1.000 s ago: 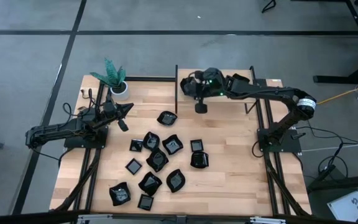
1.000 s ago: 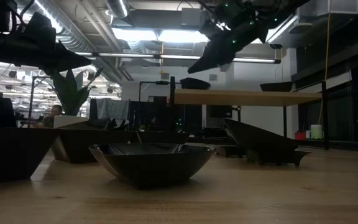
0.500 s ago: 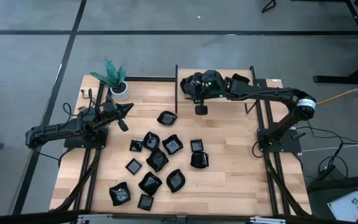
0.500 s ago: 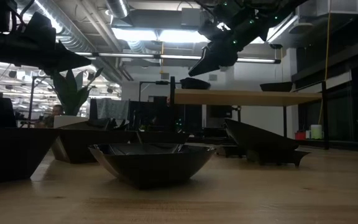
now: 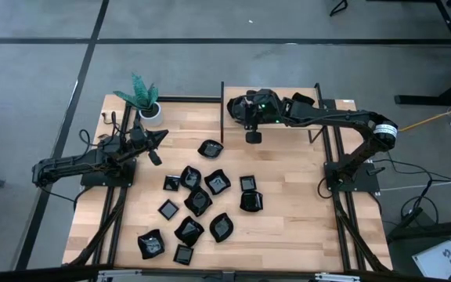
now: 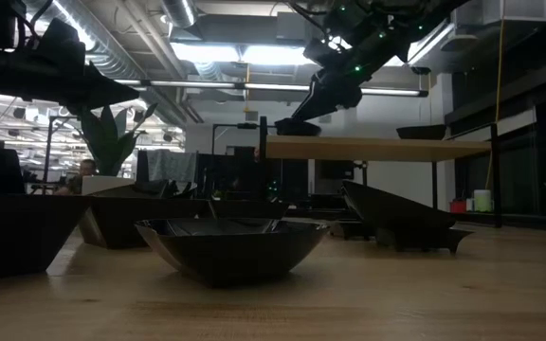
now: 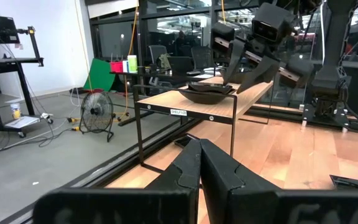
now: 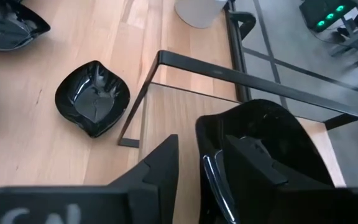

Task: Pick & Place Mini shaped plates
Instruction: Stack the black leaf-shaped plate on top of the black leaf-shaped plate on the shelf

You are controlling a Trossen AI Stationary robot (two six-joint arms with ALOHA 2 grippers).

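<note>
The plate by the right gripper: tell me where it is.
In the left wrist view, that plate lies on the raised wooden shelf at the table's far edge, just beneath the open right gripper; the low view shows the same.

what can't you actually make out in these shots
- High view: the plate on the raised shelf is hidden under the right gripper.
- Right wrist view: that plate is cut by the picture's edge; its shape is unclear.
- Low view: the table plates are silhouettes, uncountable.

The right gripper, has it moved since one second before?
Yes. The right gripper has come down to the shelf, at the plate there.
</note>
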